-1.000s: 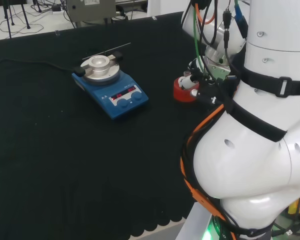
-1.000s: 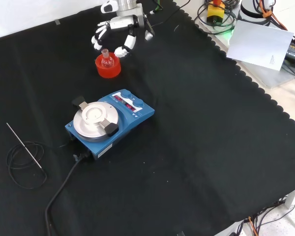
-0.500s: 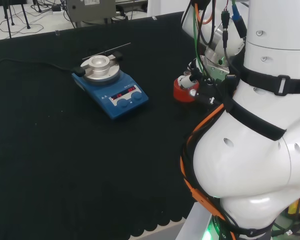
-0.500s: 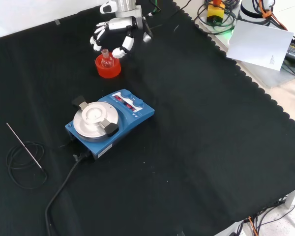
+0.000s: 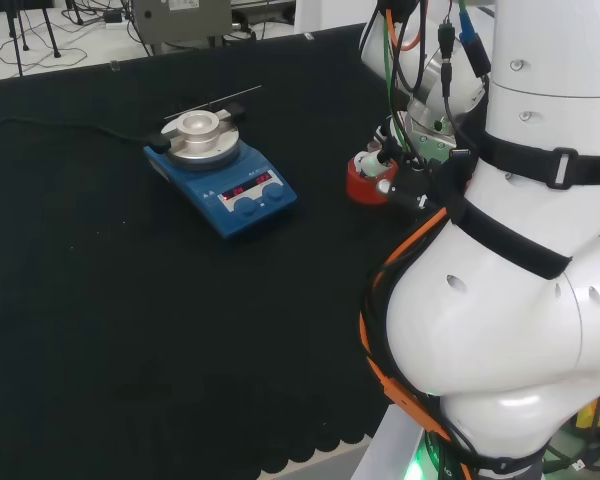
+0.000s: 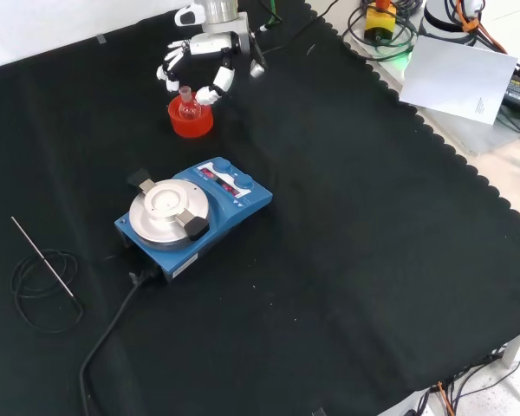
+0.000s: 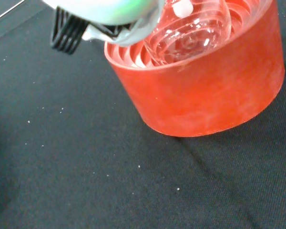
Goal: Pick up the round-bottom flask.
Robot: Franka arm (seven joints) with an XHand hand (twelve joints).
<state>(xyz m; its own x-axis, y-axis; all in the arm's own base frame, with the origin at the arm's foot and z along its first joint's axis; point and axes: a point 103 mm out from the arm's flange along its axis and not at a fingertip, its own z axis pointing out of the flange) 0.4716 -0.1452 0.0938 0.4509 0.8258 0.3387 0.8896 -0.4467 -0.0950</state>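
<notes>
Since the earlier frames, your hand has edged toward the flask, as the front view shows at upper left of centre; nothing else on the desk has shifted.

Left to right, front view: a thin rod and coiled cable at lower left; the blue stirrer plate left of centre; above it the red ribbed stand, which carries the round-bottom flask. The fingers are spread and relaxed on both sides of the flask's neck, grasping nothing.

Head view: the stand sits right of centre, just beside the white arm links.

Wrist view: the flask's clear bulb rests inside the stand's ribbed cup.

Orientation: the flask's long axis runs upright, bulb down in the stand, neck and mouth pointing up toward your hand.

Risks, as a judgement: if you close the fingers off-centre, one may strike the neck first and tip the flask in its seat. If a finger catches the stand's rim, the stand may be dragged or lifted with the flask. Clear, smooth glass may also slip as you lift.
</notes>
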